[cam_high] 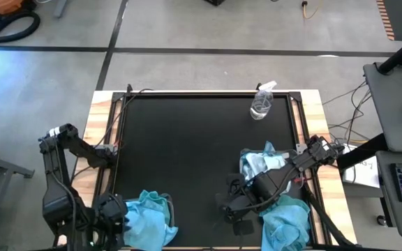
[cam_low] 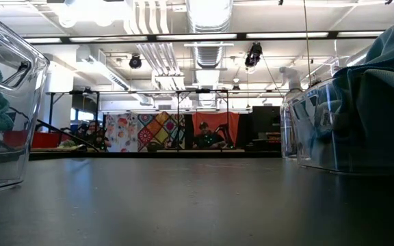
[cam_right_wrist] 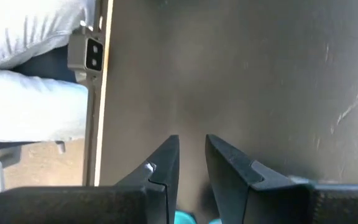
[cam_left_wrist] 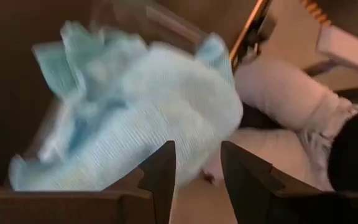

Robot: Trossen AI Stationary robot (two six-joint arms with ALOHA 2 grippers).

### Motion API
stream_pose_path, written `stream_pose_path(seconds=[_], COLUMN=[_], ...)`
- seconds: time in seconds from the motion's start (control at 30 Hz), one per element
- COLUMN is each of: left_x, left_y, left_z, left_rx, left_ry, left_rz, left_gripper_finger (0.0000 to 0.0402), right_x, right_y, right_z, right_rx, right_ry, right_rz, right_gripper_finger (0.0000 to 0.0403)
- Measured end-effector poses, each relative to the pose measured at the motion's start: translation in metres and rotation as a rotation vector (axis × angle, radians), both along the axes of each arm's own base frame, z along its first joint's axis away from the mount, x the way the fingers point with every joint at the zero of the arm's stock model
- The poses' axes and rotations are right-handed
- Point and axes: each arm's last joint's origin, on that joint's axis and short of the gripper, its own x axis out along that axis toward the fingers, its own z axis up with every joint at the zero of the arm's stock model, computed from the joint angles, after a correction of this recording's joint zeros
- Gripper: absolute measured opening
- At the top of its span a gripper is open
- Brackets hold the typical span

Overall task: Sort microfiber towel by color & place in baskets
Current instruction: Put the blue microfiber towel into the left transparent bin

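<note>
Left claw [cam_left_wrist: 194,180]: we see its two dark fingers parted with nothing between them, hanging over the near left corner of the counter [cam_high: 201,146].
Bright turquoise towels [cam_left_wrist: 135,118]: just ahead of and below the left claw, heaped in the left basket [cam_low: 5,89], apart from the fingers.
Right claw [cam_right_wrist: 192,171]: we see a narrow gap between its fingers and nothing gripped, high over bare counter.
Right basket [cam_low: 334,130]: just beside the right claw, holding turquoise cloth [cam_high: 285,222].
Pale towel [cam_high: 257,162]: lying just behind the right claw's arm.
Spray bottle [cam_high: 262,101]: well apart from both claws, at the counter's far side.
</note>
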Motion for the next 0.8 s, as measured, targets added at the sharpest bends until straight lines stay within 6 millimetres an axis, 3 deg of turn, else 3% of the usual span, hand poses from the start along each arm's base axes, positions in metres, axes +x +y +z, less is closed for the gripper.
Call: stream_pose_path(seconds=[0.23, 0.4, 0.8], left_x=[0.010, 0.022, 0.037], left_y=[0.009, 0.018, 0.046], left_z=[0.009, 0.011, 0.005], left_rx=[0.287, 0.434, 0.722], left_ry=[-0.280, -0.426, -0.303], left_rz=[-0.077, 0.006, -0.096], left_gripper_finger=[0.0113, 0.0113, 0.0113], right_x=[-0.013, -0.018, -0.041], right_y=[0.002, 0.008, 0.018], right_z=[-0.005, -0.015, -0.057], right_rx=[-0.021, -0.075, -0.148], right_ry=[0.113, 0.115, 0.253], right_rz=[-0.121, -0.209, -0.385], right_gripper_finger=[0.0073, 0.0073, 0.0073])
